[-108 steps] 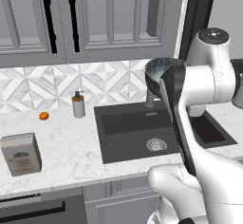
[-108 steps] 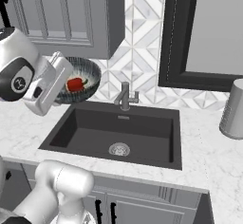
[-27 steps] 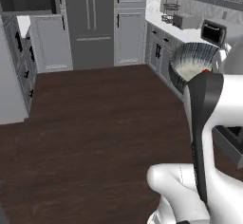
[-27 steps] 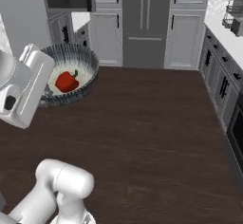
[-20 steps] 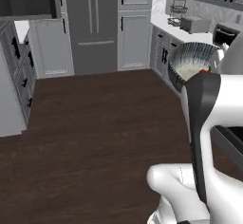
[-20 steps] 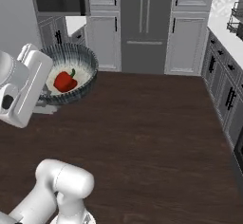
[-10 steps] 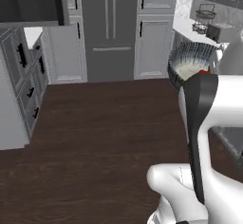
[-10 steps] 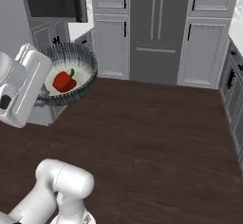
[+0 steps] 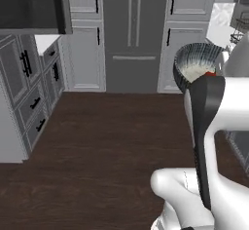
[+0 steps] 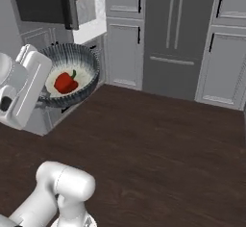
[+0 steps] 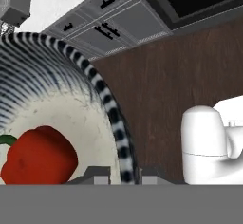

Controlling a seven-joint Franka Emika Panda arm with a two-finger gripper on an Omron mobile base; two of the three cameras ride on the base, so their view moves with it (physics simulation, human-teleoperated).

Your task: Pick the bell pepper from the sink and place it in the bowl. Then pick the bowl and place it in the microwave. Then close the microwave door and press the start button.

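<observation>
White Franka Panda arm [image 9: 206,126] with smooth, rounded link housings and a glossy shell. A dark charcoal panel runs down the inner face of the long link, tapering toward the bulbous white joint below it. Behind the gripper [image 11: 122,176], the white hand block [image 10: 26,89] is boxy with bevelled edges and carries a small round dark recess. Two small grey fingertips [image 11: 97,175] have squared ends.

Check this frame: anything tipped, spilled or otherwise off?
Nothing stands out. The bowl rides in the gripper, clamped at its rim, tilted a little, with the bell pepper still inside it. No spill on the wooden floor.
</observation>
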